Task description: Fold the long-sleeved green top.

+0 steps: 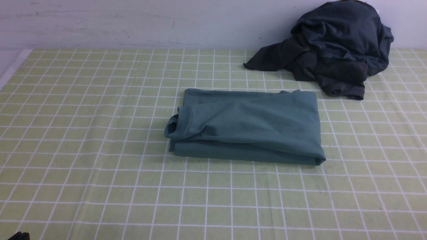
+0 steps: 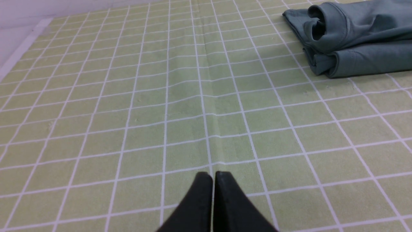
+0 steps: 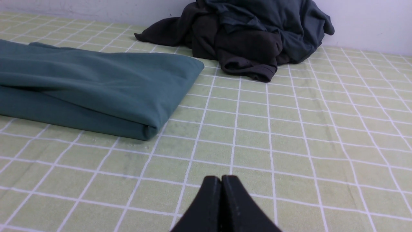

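The green long-sleeved top [image 1: 247, 125] lies folded into a compact rectangle at the table's middle, its ribbed neck at the left end. It also shows in the left wrist view [image 2: 354, 38] and in the right wrist view [image 3: 93, 87]. My left gripper [image 2: 213, 175] is shut and empty, low over the cloth, well short of the top's neck end. My right gripper [image 3: 221, 178] is shut and empty, off the top's near right corner. In the front view only a dark tip of the left arm [image 1: 19, 236] shows at the bottom left corner.
A heap of dark charcoal-grey garments [image 1: 337, 46] lies at the back right against the wall, also in the right wrist view [image 3: 251, 35]. A green checked tablecloth [image 1: 100, 166] covers the table. The table's left edge [image 1: 13, 68] is bare white.
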